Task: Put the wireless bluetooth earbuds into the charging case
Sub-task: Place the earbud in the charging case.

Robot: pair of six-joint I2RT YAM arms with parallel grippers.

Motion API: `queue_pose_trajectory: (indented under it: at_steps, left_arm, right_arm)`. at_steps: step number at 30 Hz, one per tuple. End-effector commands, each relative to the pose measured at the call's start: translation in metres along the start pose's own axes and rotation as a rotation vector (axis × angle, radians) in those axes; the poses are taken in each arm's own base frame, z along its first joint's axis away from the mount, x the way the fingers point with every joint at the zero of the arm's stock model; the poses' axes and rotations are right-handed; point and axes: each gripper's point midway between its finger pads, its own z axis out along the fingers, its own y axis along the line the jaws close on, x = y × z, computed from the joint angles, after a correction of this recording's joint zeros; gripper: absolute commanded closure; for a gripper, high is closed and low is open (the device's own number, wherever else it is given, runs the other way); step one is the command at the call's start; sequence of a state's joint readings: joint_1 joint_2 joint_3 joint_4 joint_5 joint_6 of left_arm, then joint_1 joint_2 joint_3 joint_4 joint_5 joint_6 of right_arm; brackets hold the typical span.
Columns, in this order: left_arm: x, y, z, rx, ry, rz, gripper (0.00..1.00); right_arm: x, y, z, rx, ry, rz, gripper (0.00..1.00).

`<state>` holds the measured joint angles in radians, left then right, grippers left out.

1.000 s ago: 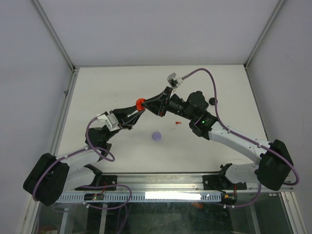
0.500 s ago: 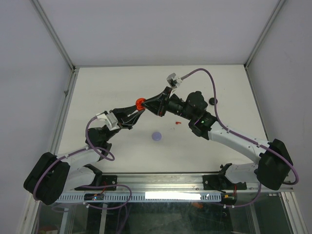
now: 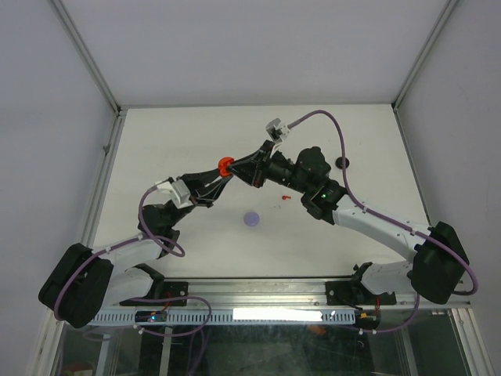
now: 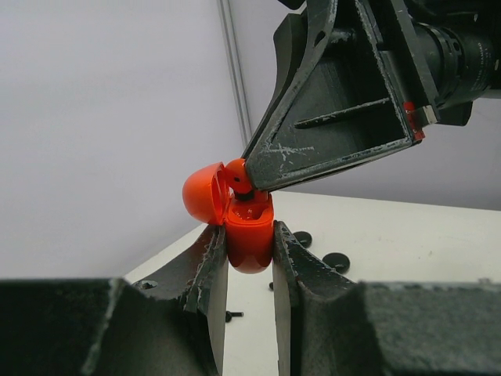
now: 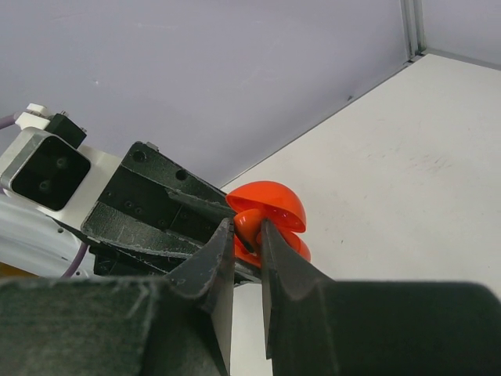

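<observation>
Barely moved in the past second, the right arm point(image 3: 368, 223) has edged a touch leftward above the white desk point(image 3: 156, 141), its tip meeting the left arm point(image 3: 149, 227) in mid-air. The left fingers point(image 4: 210, 270) clamp an orange-red charging case point(image 4: 250, 235), its lid point(image 4: 203, 192) flipped open. The right fingers point(image 5: 210, 270), nearly closed, pinch a red earbud point(image 4: 237, 174) at the case's mouth. On the desk lie a lilac disc point(image 3: 251, 218), a black disc point(image 3: 342, 162) and a loose red earbud point(image 3: 286, 197).
</observation>
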<state>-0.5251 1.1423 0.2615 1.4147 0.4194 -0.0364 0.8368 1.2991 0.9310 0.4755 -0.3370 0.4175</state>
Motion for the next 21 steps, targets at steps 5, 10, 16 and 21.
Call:
queue_pose_trajectory:
  at_steps: [5, 10, 16, 21]
  left_arm:
    - [-0.019, 0.007, 0.004, -0.044, -0.051, 0.038, 0.97]
    - [-0.014, 0.006, -0.002, -0.056, -0.033, 0.025, 0.97]
    - [-0.010, 0.004, -0.006, -0.056, -0.015, 0.019, 0.97]
    - [-0.002, 0.004, -0.009, -0.060, 0.025, 0.010, 0.97]
  right_arm:
    - [-0.026, 0.001, -0.006, 0.065, -0.031, -0.084, 0.58]
    - [-0.030, -0.004, -0.009, 0.110, -0.017, -0.103, 0.47]
    - [-0.034, -0.010, -0.014, 0.162, 0.005, -0.127, 0.46]
    - [-0.038, -0.012, -0.015, 0.187, 0.048, -0.179, 0.38]
